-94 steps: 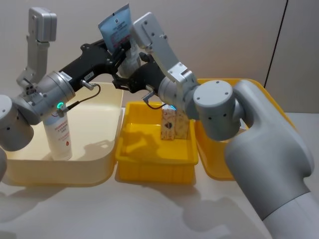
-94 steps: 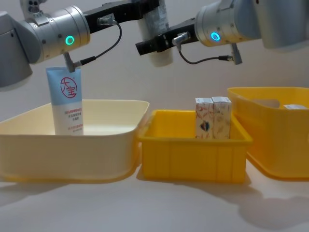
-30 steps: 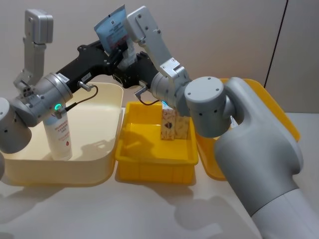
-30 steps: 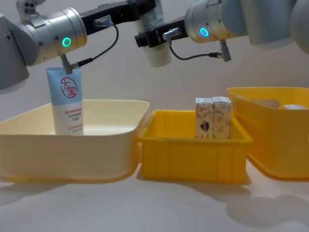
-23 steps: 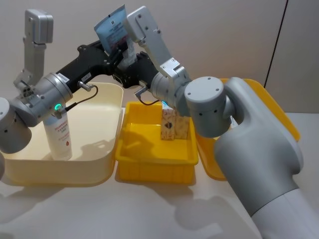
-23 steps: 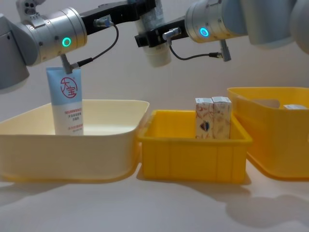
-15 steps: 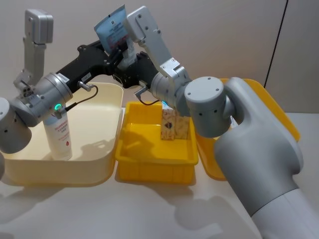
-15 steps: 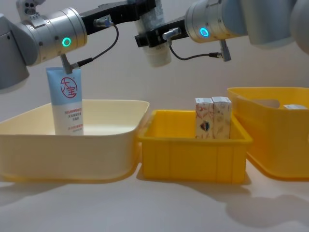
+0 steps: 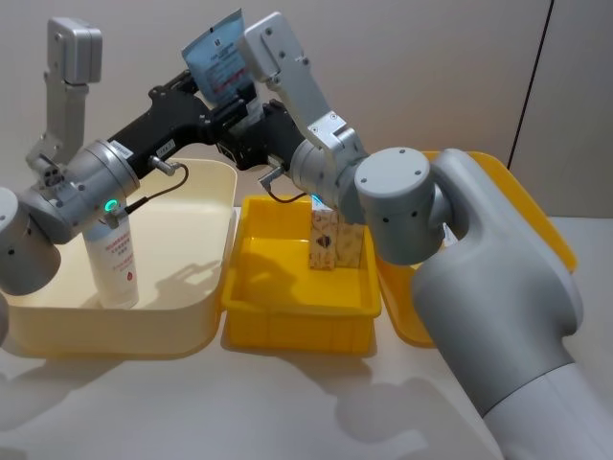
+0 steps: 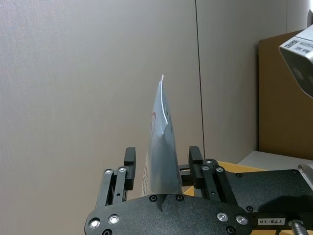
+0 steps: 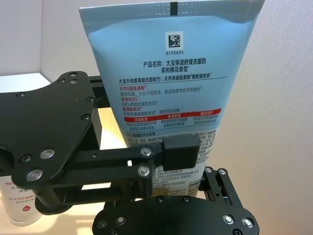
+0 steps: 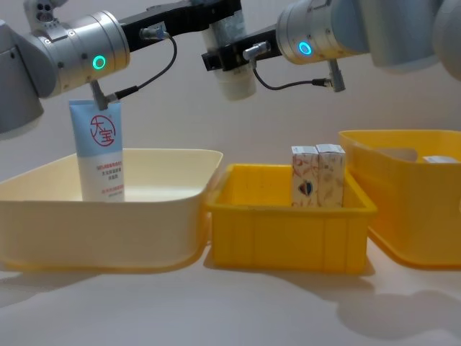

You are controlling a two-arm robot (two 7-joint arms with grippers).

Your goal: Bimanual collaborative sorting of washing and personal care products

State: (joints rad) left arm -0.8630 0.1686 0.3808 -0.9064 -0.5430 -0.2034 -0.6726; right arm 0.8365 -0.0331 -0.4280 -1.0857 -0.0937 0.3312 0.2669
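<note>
A pale blue squeeze tube (image 9: 218, 56) hangs high above the tubs, cap down. My right gripper (image 9: 251, 129) is shut on its lower part, and the white cap (image 12: 236, 83) pokes out beneath it. My left gripper (image 10: 161, 154) is open around the same tube (image 10: 161, 142), its fingers (image 10: 130, 161) flanking it with narrow gaps. From the right wrist, one left finger pad (image 11: 178, 147) crosses the printed tube (image 11: 168, 73). A second tube with a red circle logo (image 12: 101, 148) stands in the cream tub (image 12: 144, 216). Two patterned cartons (image 12: 317, 176) stand in the small yellow tub (image 12: 288, 238).
A large yellow tub (image 12: 403, 216) stands at the right, with pale items (image 12: 439, 160) showing over its rim. The three tubs sit side by side on the white table (image 12: 230, 310), with bare table in front of them.
My right gripper closed on the tube held by the left gripper. In the last half second the left gripper opened around the tube.
</note>
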